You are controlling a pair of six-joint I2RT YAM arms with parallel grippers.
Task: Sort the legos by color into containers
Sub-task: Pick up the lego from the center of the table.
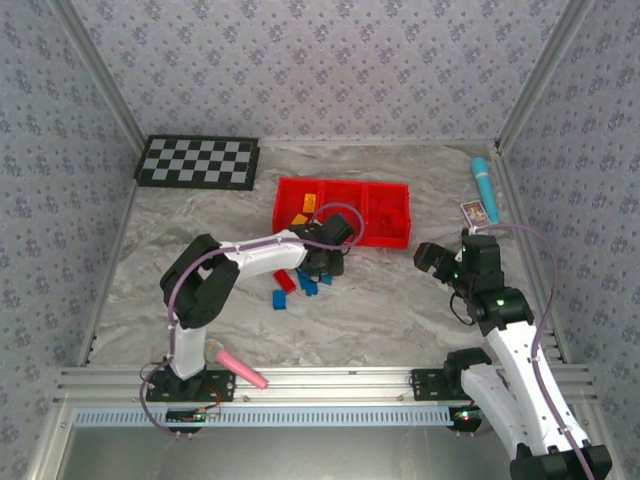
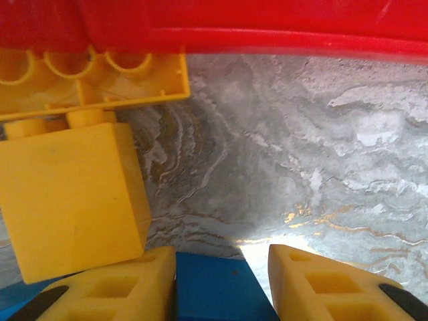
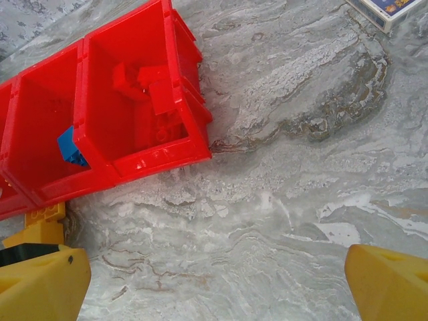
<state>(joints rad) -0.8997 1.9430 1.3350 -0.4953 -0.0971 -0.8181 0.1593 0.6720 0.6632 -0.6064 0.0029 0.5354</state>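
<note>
Left pincer [image 2: 221,259] straddles a blue brick [image 2: 207,294] on the table [image 2: 301,167], near the red tray [image 2: 267,27]; cannot tell if the grip is firm. Yellow brick [image 2: 73,200] just beside one finger may snag and drag on lift. Right pincer [image 3: 214,287] gapes wide.

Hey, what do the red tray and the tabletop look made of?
Red tray: likely molded plastic, glossy, with shine along its thin rims. Tabletop: grey marble-veined pattern, smooth with glare spots; possibly printed laminate or sheet, not certainly stone.
</note>
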